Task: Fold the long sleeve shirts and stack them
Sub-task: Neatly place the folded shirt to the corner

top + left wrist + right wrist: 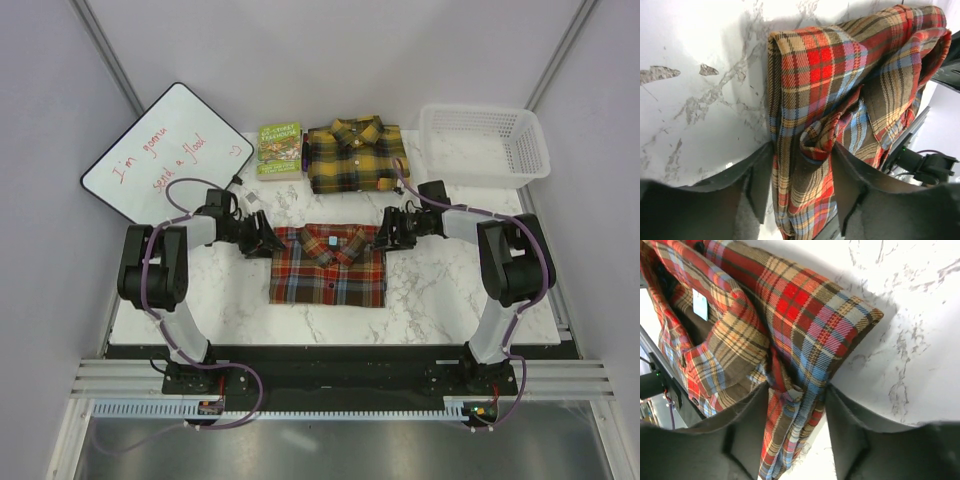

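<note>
Left tool [265, 239]: jaws partway closed over the left shoulder edge of the red-brown shirt [328, 270]. In the left wrist view a puckered fold of plaid fills the gap and meets both dark fingers [757, 185].
Right tool [386, 236]: mirrors the left, jaws partway closed over the shirt's right shoulder edge. In the right wrist view bunched fabric sits between its fingers [850, 435] and touches each.
Red-brown shirt: folded to a neat rectangle, collar [333, 240] toward the far side, lying in the middle of the worktop [440, 290] between the two tools. Its shoulder corners cast shadow on the marble.
Yellow and black shirt [352, 155]: folded, collar up, lying farther back on the worktop, apart from the red-brown shirt.
Green book [279, 148]: flat, just beside the yellow and black shirt on its left.
Whiteboard [165, 150]: tilted at the far left corner, red handwriting on it.
White basket [530, 150]: at the far right, beside the yellow and black shirt.
Worktop: white marble pattern, both arm bases at its near edge.
</note>
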